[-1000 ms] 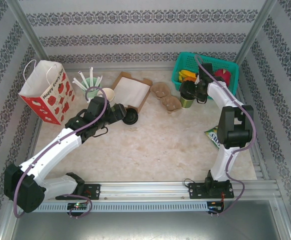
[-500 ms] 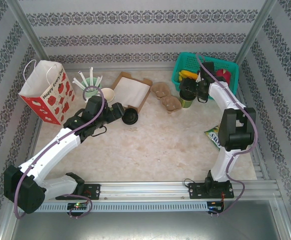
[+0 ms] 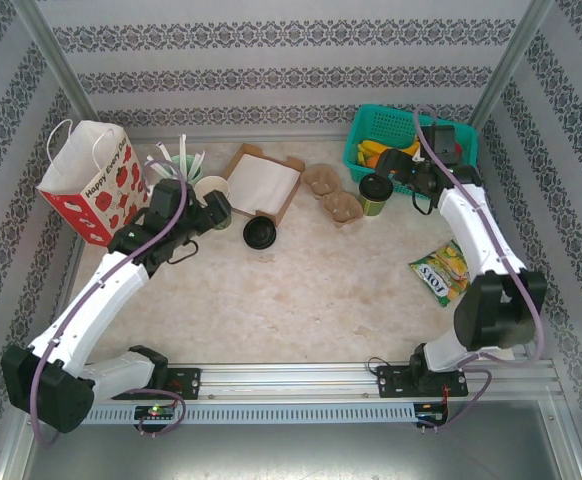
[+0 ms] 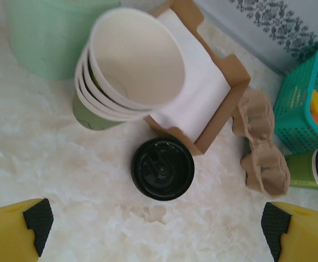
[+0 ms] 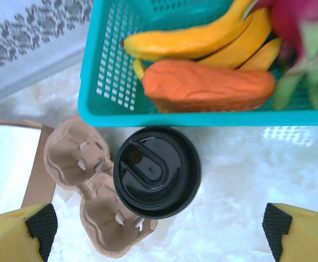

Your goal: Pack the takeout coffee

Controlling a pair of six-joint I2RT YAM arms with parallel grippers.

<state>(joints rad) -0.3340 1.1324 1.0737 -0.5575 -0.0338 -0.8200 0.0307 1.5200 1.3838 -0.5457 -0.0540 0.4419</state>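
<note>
The takeout coffee is likely light and a little soft. Its paper wall would give under a hard squeeze, and the pressed-on lid could pop off if the pinch lands on it. The best hold is probably a moderate grip from the side, on the green wall just under the lid rim, keeping the cup upright in case it is full.

It is a small green cup under a round black lid with a raised oval and a sip hole. It stands upright on the table.

Taking 12 o'clock as the far wall in the overhead view:
- The brown pulp carrier lies just beside the cup at 9 o'clock. Whether they touch, I cannot tell.
- The teal basket of fruit sits close at 1 o'clock.
- The right gripper is near at 3 o'clock, jaws spread wide and empty.
- The left gripper is well apart at 9 o'clock, also wide open and empty, near a stack of cups and a loose lid.
- The paper bag stands farthest off at 9 o'clock.
</note>
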